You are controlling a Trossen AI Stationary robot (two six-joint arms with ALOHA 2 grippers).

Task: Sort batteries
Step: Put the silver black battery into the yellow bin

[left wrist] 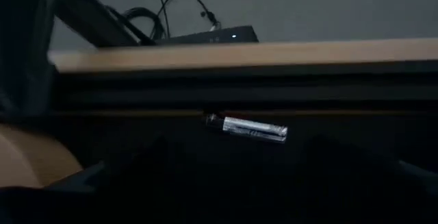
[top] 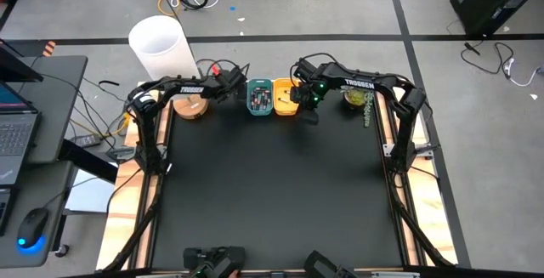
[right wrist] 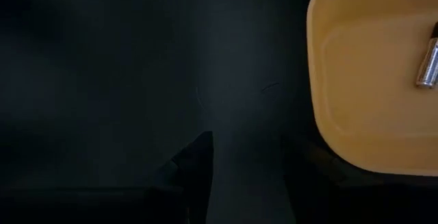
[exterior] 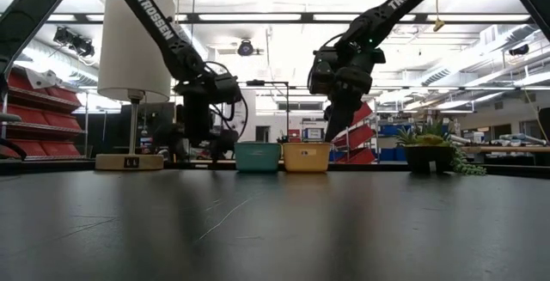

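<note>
A whitish battery (left wrist: 246, 128) lies on its side on the black table near the far edge, just ahead of my left gripper (left wrist: 233, 179), which is low over the table, open, with dark fingers on either side of it and not touching. The teal bin (top: 259, 97) holds several batteries. The yellow bin (right wrist: 363, 80) holds one silvery battery (right wrist: 428, 63). My right gripper (right wrist: 246, 162) points down, open, over bare table next to the yellow bin and holds nothing.
A wooden lamp base (top: 191, 106) stands left of the left gripper (top: 228, 84), and a potted plant (top: 359, 99) right of the right gripper (top: 304, 99). Both bins sit at the table's far edge. The wide black tabletop (top: 272, 193) stretches toward the near edge.
</note>
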